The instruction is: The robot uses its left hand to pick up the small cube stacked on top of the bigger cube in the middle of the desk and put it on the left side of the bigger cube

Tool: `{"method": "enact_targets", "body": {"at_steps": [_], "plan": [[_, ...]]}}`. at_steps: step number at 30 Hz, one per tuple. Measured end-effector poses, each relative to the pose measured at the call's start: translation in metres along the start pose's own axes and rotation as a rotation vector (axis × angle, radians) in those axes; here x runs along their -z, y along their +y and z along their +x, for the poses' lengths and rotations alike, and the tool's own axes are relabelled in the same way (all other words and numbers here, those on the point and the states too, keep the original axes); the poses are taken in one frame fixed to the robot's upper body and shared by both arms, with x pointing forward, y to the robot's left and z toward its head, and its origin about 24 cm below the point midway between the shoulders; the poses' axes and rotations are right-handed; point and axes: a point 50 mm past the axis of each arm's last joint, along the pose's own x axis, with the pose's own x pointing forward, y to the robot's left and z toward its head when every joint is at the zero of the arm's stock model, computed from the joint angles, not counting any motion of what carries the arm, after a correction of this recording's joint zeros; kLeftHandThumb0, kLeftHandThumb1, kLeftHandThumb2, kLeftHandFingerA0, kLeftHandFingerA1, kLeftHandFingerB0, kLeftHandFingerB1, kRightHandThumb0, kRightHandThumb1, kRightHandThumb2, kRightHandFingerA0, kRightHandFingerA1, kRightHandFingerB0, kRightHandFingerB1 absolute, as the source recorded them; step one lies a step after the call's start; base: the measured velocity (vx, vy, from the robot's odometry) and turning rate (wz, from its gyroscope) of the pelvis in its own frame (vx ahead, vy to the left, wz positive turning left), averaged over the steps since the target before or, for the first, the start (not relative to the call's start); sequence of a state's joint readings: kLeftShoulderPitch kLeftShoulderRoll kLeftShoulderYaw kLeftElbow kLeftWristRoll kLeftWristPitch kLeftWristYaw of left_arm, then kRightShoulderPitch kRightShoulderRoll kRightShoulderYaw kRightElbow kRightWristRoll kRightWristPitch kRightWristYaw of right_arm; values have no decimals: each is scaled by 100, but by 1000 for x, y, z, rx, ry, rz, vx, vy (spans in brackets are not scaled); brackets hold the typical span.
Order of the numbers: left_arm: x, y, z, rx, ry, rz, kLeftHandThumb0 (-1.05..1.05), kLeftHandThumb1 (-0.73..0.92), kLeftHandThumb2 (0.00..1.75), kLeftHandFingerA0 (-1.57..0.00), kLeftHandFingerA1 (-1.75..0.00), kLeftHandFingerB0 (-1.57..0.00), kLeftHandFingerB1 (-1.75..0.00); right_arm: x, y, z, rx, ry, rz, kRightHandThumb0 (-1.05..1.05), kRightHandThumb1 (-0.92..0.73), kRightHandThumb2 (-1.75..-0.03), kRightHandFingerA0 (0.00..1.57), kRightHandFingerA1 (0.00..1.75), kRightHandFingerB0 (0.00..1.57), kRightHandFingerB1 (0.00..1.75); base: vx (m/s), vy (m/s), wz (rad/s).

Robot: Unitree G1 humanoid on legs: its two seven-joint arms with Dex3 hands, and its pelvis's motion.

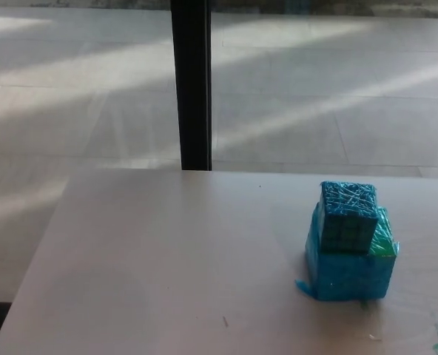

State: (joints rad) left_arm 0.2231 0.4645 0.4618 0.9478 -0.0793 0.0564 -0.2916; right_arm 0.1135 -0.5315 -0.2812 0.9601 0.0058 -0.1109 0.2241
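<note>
Neither robot hand shows in the head view right now, left or right, so there is no telling how their fingers stand or whether they hold anything. What does show is the pale, smooth wooden desk, filling the lower half of the picture, with a few small dark specks on its surface.

Over on the right side of the desk sits the bigger cube, a bright blue block wrapped in shiny tape, with a patch of green showing at its upper right corner. Right on top of it rests the small cube, a darker teal block with a grid pattern on its front face and scribbled lines across its top. It sits toward the left of the bigger cube's top.

Beyond the desk's far edge stands a black vertical post, and behind it a grey tiled floor streaked with bands of light.
</note>
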Motion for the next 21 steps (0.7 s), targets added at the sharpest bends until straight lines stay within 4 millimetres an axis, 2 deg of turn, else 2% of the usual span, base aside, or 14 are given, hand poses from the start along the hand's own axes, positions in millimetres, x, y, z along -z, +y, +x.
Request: {"method": "enact_targets", "body": {"at_steps": [2, 3, 4, 6, 7, 9, 10, 11, 12, 13, 14, 16, 17, 21], "plan": [[-8, 4, -2, -1, -46, -47, -82, 69, 62, -17, -50, -9, -31, 0, 0, 0, -9, -5, 10, -104, -58, -111, 5, 69, 0, 53, 0, 0, 0], [-13, 7, -2, -5, -68, -74, -83, 53, 92, -5, -52, -5, -22, 0, 0, 1, -15, -6, 15, -105, -57, -107, 9, 72, 0, 55, 0, 0, 0], [-16, 9, -3, -7, -86, -93, -87, 57, 96, -6, -52, -12, -12, 0, 0, 1, -19, -8, 18, -105, -57, -108, 9, 75, 0, 55, 0, 0, 0], [-28, 15, -4, -17, -134, -141, -86, 54, 94, -4, -53, 0, -32, 0, -2, 0, -27, -11, 21, -105, -57, -112, 3, 73, 0, 55, 0, 0, 0], [-40, 18, -3, -25, -166, -158, -93, 61, 99, 0, -41, -17, -12, 0, -4, -1, -30, -16, 21, -104, -56, -108, 7, 75, 0, 57, 0, 0, 0], [-71, 25, -4, -29, -243, -141, -93, 61, 99, 0, -41, -17, -12, -1, -5, -1, -33, -24, 21, -104, -56, -108, 7, 75, 0, 57, -5, 0, 4], [-85, 29, -7, -35, -280, -130, -89, 57, 95, -2, -40, -13, -24, -3, -6, -1, -35, -30, 21, -105, -80, -68, 0, 89, 0, 78, 0, 0, 0], [-95, 32, -8, -40, -304, -125, -85, 56, 98, 0, -45, -12, -18, -3, -6, -1, -37, -32, 20, -105, -57, -113, 1, 70, 1, 57, 0, 0, 0], [-111, 35, -11, -43, -341, -115, -87, 73, 62, -6, -43, -8, -28, -3, -7, -1, -39, -32, 21, -104, -57, -112, 3, 70, 0, 56, 0, 0, 0], [-136, 38, -16, -42, -398, -87, -86, 72, 62, -6, -46, -9, -29, -3, -7, -1, -43, -34, 23, -105, -81, -65, 0, 86, 0, 70, 0, 0, 0], [-152, 39, -20, -43, -437, -71, -88, 72, 62, -5, -48, -8, -31, -3, -7, -1, -44, -36, 25, -103, -57, -112, 3, 68, 0, 56, 0, 0, 0], [-192, 40, -32, -47, -532, -32, -86, 72, 62, -5, -52, -8, -33, -4, -6, -1, -46, -40, 27, -104, -57, -110, 5, 74, 0, 56, 0, 0, 0], [-207, 40, -37, -47, -567, -20, -86, 55, 97, 0, -51, -3, -34, -4, -6, -1, -47, -40, 27, -103, -56, -110, 2, 74, 0, 57, 0, 0, 0], [-263, 35, -62, -42, -711, 28, -83, 58, 98, -4, -49, 0, -36, -4, -6, -1, -50, -40, 29, -104, -58, -112, 0, 70, 2, 56, 0, 0, 0]]}}
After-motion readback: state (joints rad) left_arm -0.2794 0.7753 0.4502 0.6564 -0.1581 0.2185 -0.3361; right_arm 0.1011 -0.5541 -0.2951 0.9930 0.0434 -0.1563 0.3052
